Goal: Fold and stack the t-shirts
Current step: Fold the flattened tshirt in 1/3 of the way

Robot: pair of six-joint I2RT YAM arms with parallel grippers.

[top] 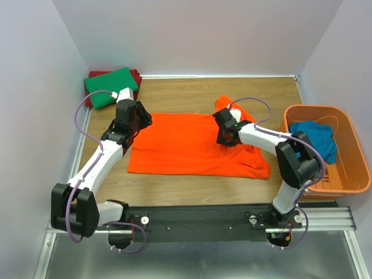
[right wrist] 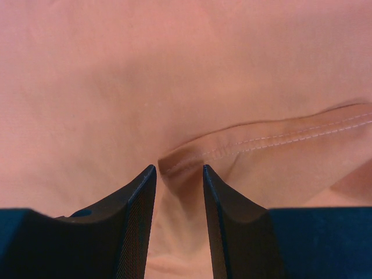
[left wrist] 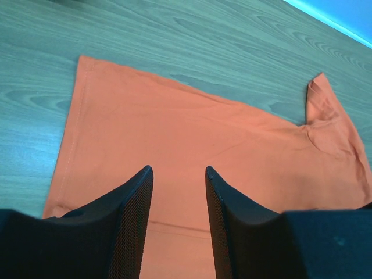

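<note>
A bright orange t-shirt [top: 192,148] lies spread flat on the wooden table, one sleeve [top: 224,103] sticking out at the back. My left gripper [top: 141,122] is open and empty over the shirt's back left part; in the left wrist view the gripper [left wrist: 179,168] hovers above flat orange cloth [left wrist: 174,133]. My right gripper [top: 225,135] is down on the shirt near the sleeve. In the right wrist view this gripper [right wrist: 178,167] is open, and a raised stitched hem fold [right wrist: 232,148] ends between the fingertips. A folded green t-shirt [top: 110,86] lies on a dark red one [top: 136,75] at the back left.
A rigid orange plastic basket [top: 349,125] stands at the right edge and holds a crumpled teal blue t-shirt [top: 317,136]. White walls close in the table on the left, back and right. The black arm rail [top: 203,221] runs along the near edge.
</note>
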